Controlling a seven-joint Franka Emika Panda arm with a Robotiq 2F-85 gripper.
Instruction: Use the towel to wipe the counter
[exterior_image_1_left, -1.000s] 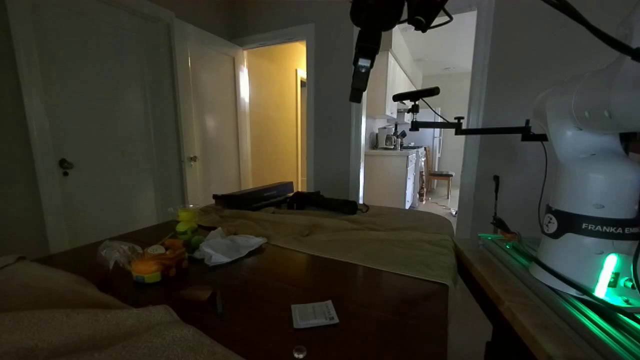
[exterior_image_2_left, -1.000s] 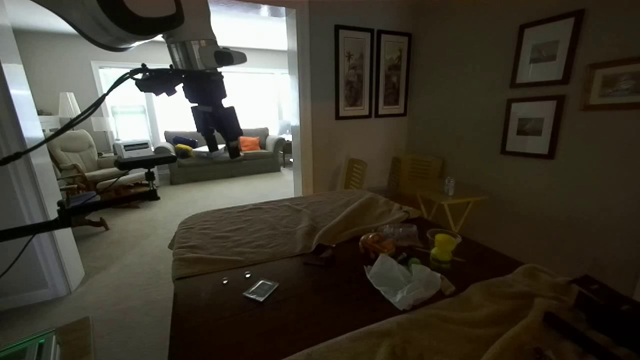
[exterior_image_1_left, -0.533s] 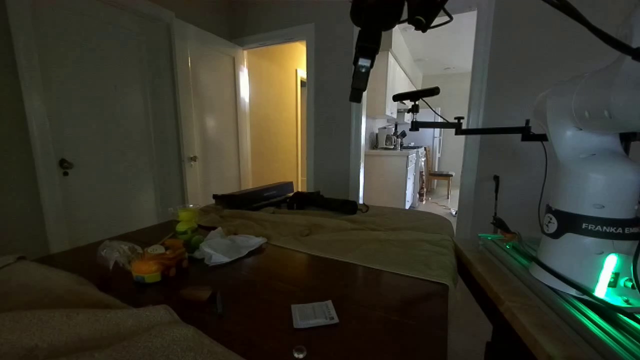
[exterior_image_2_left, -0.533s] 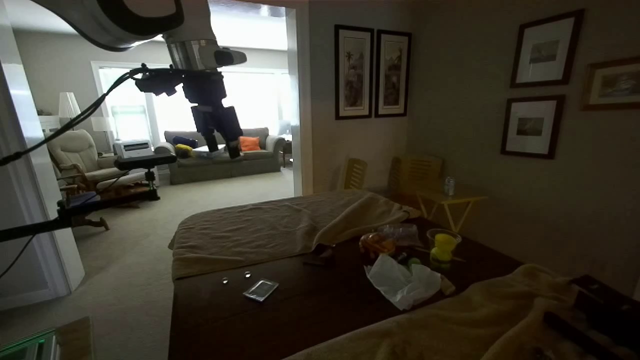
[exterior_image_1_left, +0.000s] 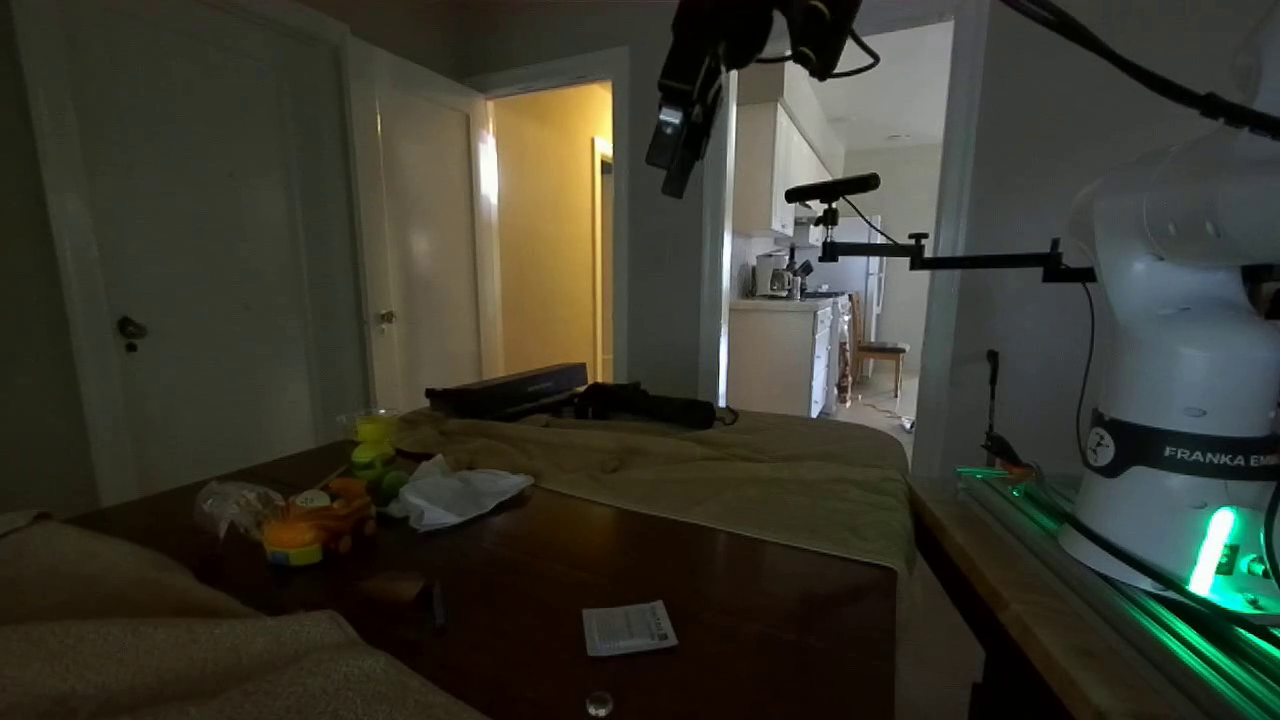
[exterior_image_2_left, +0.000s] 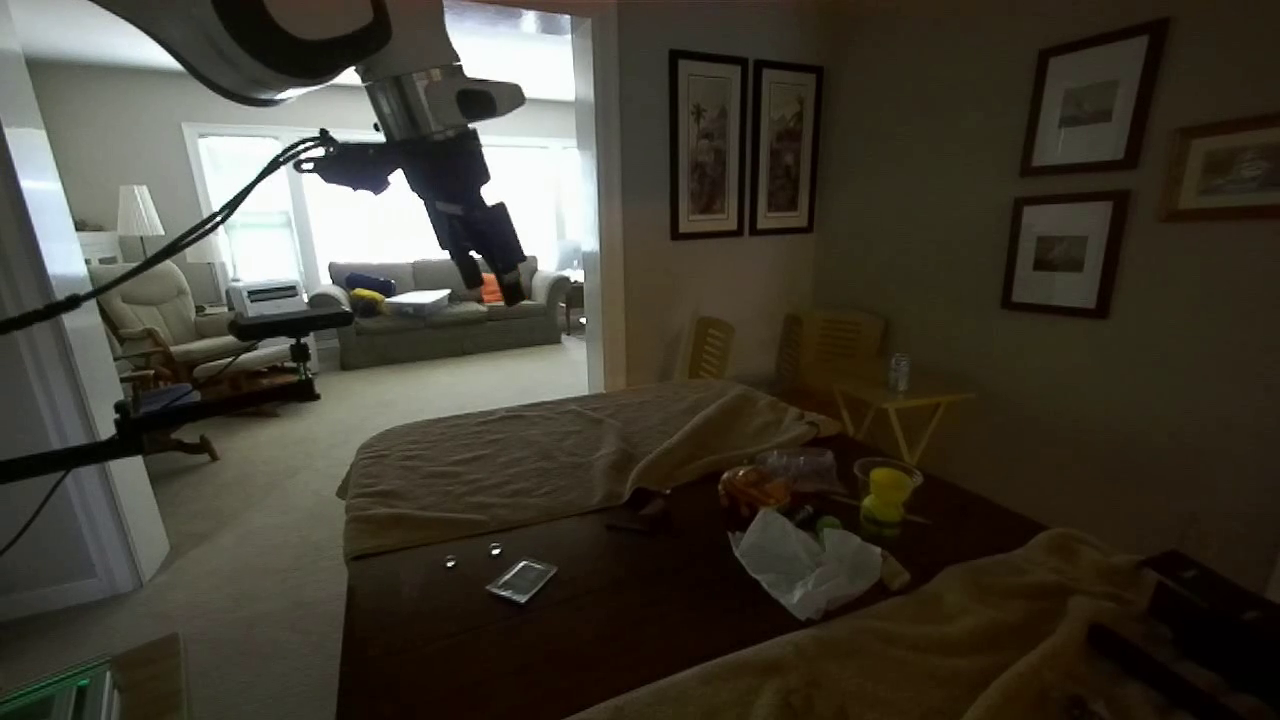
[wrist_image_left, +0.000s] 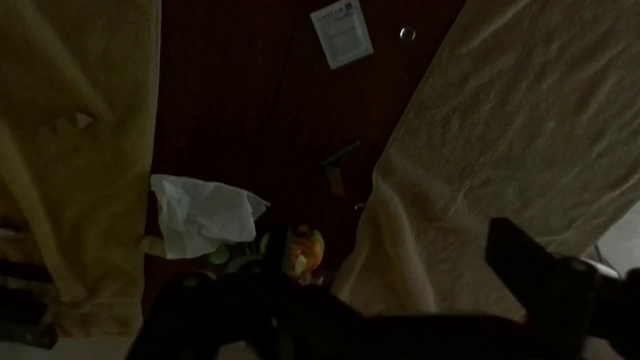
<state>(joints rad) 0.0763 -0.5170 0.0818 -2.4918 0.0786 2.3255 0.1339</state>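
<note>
Tan wrinkled towel-like cloth (wrist_image_left: 500, 150) lies spread along one side of the dark brown wooden tabletop (wrist_image_left: 240, 110). Second tan towel-like cloth (wrist_image_left: 85, 180), folds raised, runs along the opposite side, long black box (exterior_image_1_left: 515, 388) lying on it. Between the two, on bare wood and right beside the second cloth's edge: crumpled thin white sheet (wrist_image_left: 205, 215). Paper or fabric, can't tell. Which of the three is the task's towel, can't tell either.

Black two-finger gripper (exterior_image_2_left: 494, 293): jaws spread wide, gap obvious in wrist view. Hangs tilted in the air, well above the tabletop, in both exterior views.

Also on the wood: flat pale square packet (exterior_image_1_left: 630, 628) with print, two small clear round beads (exterior_image_2_left: 495, 549) near it in an exterior view. Small flat brown piece (wrist_image_left: 336, 181), narrow dark bar (wrist_image_left: 341, 152) at its end, near the first cloth's edge.

Cluster by the white sheet: orange plastic toy-like object (exterior_image_1_left: 325, 525), crumpled clear plastic (exterior_image_1_left: 238, 508) beside it, bright yellow hourglass-shaped piece (exterior_image_2_left: 888, 492), small round green object (wrist_image_left: 218, 255) at the sheet's edge. Wrist view is dim, gripper covers part of that cluster.

White robot arm (exterior_image_1_left: 1170, 340) has a green strip (exterior_image_1_left: 1212, 550) lit at its base.
</note>
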